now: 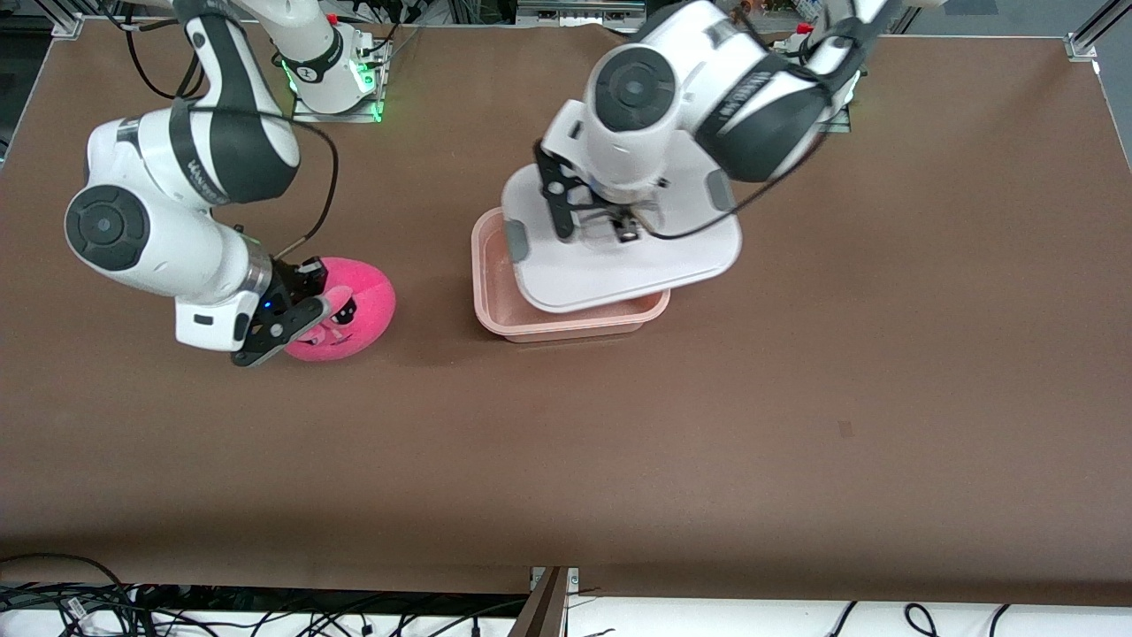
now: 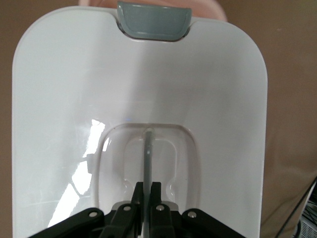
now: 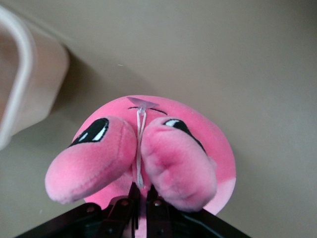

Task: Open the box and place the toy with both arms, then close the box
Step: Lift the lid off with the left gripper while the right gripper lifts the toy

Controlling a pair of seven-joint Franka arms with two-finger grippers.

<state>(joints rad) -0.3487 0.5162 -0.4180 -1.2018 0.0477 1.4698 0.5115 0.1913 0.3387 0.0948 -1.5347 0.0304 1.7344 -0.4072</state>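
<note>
The box's pale pink tub (image 1: 566,323) stands mid-table with its white lid (image 1: 619,257) off it. My left gripper (image 1: 610,226) is shut on the lid's clear centre handle (image 2: 147,148) and holds the lid over the tub, shifted toward the left arm's end. In the left wrist view the gripper (image 2: 147,191) pinches the handle bar, and a grey clip (image 2: 153,20) shows at the lid's edge. The bright pink toy (image 1: 363,305) is toward the right arm's end. My right gripper (image 1: 309,318) is shut on the toy, pinching plush between two stubby lobes (image 3: 141,191).
The brown table (image 1: 707,442) stretches wide around both things. The tub's corner (image 3: 29,84) shows in the right wrist view, apart from the toy (image 3: 198,134). Cables lie along the table's near edge (image 1: 88,602).
</note>
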